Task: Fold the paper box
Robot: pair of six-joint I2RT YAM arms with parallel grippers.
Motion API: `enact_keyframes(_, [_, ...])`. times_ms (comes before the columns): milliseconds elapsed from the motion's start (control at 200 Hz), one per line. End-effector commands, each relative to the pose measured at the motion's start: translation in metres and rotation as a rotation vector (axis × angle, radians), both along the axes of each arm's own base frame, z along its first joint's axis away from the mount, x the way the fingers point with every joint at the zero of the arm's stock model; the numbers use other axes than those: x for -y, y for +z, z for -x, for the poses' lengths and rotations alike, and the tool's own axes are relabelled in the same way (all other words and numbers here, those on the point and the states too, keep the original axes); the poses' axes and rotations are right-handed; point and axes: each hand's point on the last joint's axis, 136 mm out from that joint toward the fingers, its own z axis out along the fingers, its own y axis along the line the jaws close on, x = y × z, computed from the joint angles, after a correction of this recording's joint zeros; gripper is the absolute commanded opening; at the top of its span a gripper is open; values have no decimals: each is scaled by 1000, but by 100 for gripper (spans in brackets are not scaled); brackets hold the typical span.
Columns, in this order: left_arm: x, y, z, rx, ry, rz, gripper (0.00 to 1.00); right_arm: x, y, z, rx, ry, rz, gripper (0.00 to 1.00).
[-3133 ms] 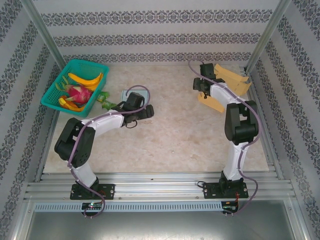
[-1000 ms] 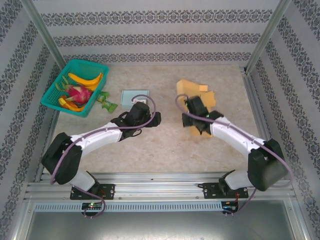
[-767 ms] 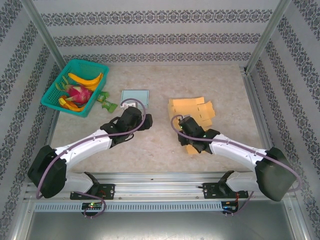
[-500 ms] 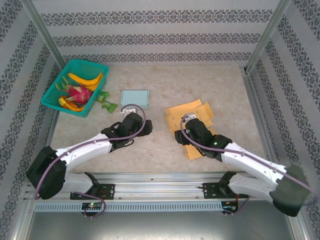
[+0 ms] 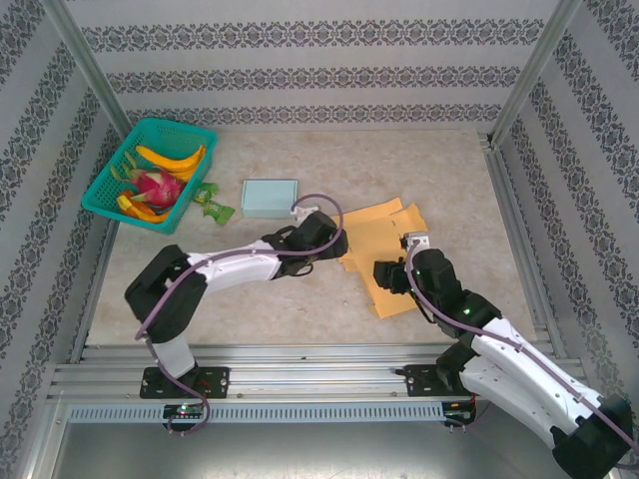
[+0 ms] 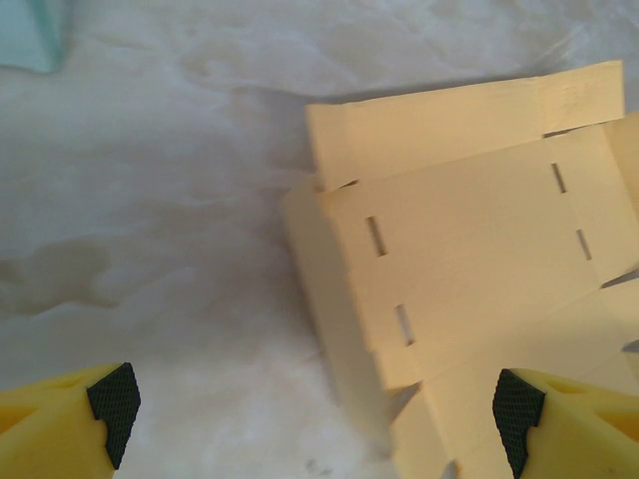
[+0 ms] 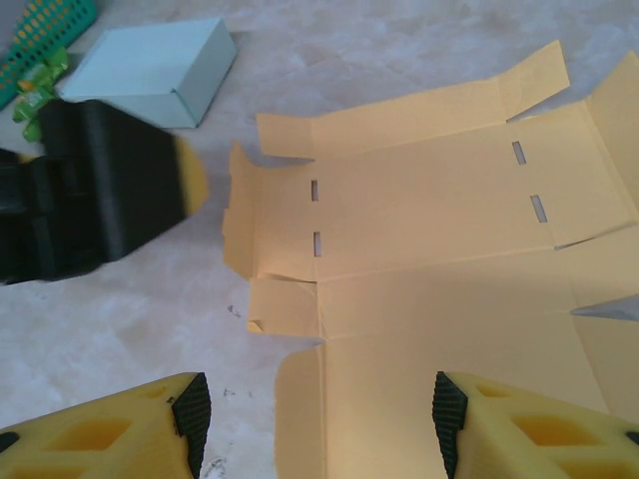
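Paper box [image 5: 384, 249] lies flat at centre, dragged from two o'clock; your right gripper [image 7: 319, 409] just released it, fingers spread. Left gripper [image 6: 315, 399], spread, at its nine o'clock edge; folding can probably start

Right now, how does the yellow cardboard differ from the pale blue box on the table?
The yellow paper box lies opened out, flaps spread; the pale blue box is folded up and closed. The yellow paper box spreads wider than the pale blue box. Both rest on the table.

Bright even light, soft shadows, left wrist view blurry
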Motion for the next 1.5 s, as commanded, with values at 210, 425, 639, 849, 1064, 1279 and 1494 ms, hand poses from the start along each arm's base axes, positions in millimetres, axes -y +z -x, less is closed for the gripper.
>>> enact_keyframes(210, [25, -27, -21, -34, 5, -78, 91, -4, -1, 3, -6, 2, -63, 62])
enact_keyframes(425, [33, -50, -27, -63, -7, -114, 85, -8, -1, 5, -18, 20, -82, 62])
enact_keyframes(639, [30, -47, -30, -3, -20, -106, 40, -8, 0, 7, -15, 20, -99, 63])
enact_keyframes(849, [24, 0, -27, 196, -106, -47, 0, -1, -3, 3, 15, 23, -19, 66])
enact_keyframes(1064, [4, 62, -22, 552, -241, -88, 0, 8, -3, -9, 39, -2, 54, 71])
enact_keyframes(1279, [-13, 89, -31, 707, -255, -70, 0, -5, 65, -30, 255, 113, 121, 68])
enact_keyframes(1494, [-20, 94, -15, 801, -311, 61, 0, -20, 104, -78, 442, 458, 357, 66])
